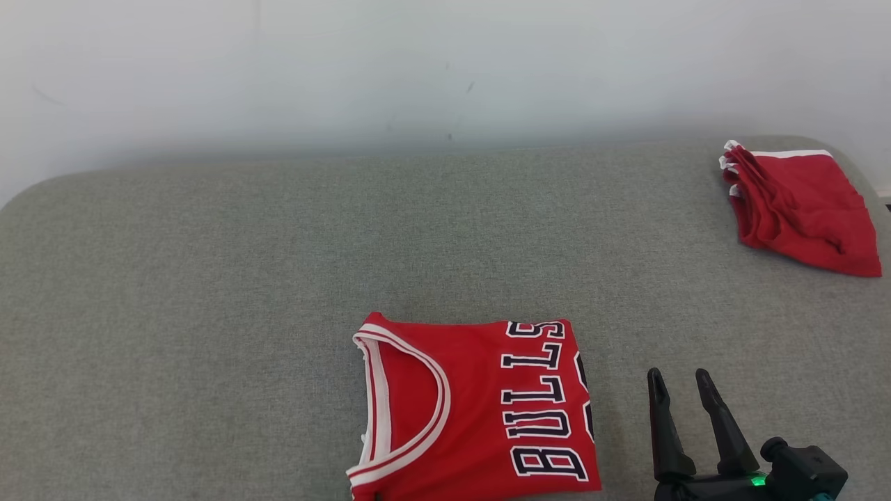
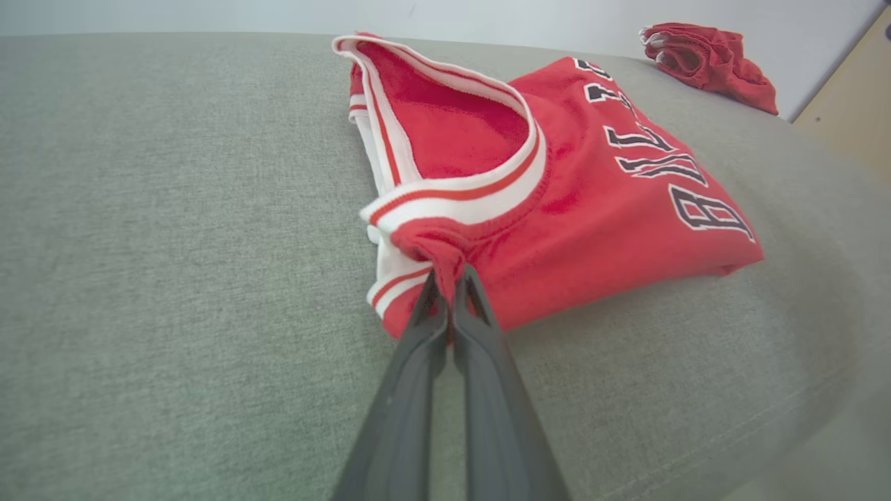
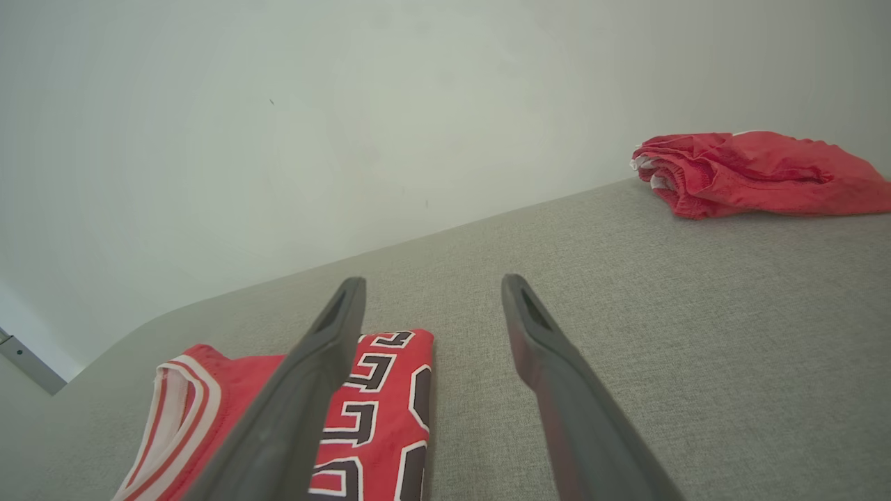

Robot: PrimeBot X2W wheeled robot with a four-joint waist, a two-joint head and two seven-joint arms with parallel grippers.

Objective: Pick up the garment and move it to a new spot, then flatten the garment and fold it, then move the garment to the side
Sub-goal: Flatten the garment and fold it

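- We see the red Bulls jersey (image 1: 473, 410) lying folded into a rectangle on the grey fabric surface (image 1: 209, 278), close to the robot. Its white-trimmed neck opening is on its left half and its black-and-white lettering on its right half.
- Our left end effector (image 2: 449, 275) is pinched fully together on the jersey's near left corner, just below the neck trim. A small bunch of red cloth is gathered between its fingertips.
- Our right end effector (image 1: 679, 379) sits just to the right of the jersey without touching it. Its two dark fingers are spread wide and grip nothing.
- A pair of red shorts (image 1: 800, 205) with white trim lies loosely bundled well apart from the jersey, beyond it and far to its right.
- A pale wall (image 1: 445, 69) rises behind the jersey at the surface's far edge.
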